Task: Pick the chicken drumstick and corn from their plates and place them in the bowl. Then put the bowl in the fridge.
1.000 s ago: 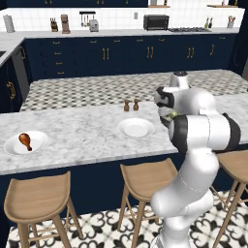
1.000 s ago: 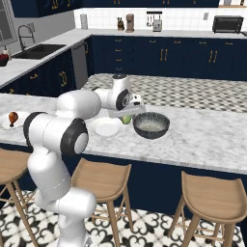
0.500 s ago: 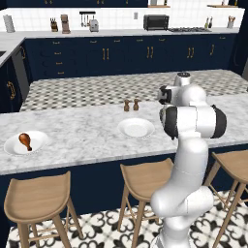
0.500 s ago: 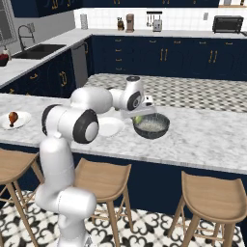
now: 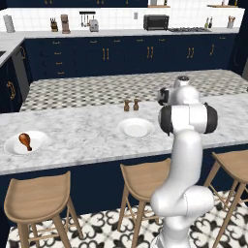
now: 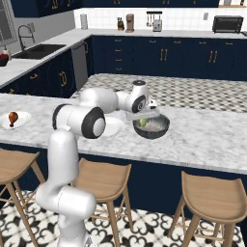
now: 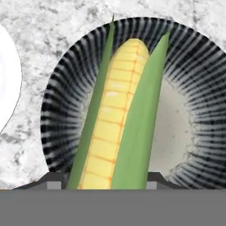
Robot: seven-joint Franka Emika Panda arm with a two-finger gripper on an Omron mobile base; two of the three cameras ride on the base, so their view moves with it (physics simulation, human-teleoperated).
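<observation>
My gripper (image 7: pixel 106 178) is shut on the corn (image 7: pixel 119 114), a yellow cob in green husk that sticks out over the dark grey bowl (image 7: pixel 194 88). From the right base view the corn (image 6: pixel 143 122) hangs at the bowl's (image 6: pixel 155 129) left inner side, under the gripper (image 6: pixel 144 118). Just left of the bowl sits an empty white plate (image 6: pixel 113 128) (image 5: pixel 136 127). Far left on the island counter, the chicken drumstick (image 5: pixel 24 140) (image 6: pixel 13 117) lies on its own plate (image 5: pixel 38 141). The fridge is out of view.
Two small shakers (image 5: pixel 131 104) stand behind the empty plate. Wooden stools (image 5: pixel 41 196) line the island's near side. A sink (image 6: pixel 38 48) is at the far left, and the back counter holds a toaster oven (image 5: pixel 156 22).
The arm has swung right, away from the empty plate, carrying the corn over the bowl. The drumstick and both plates have stayed where they were.
</observation>
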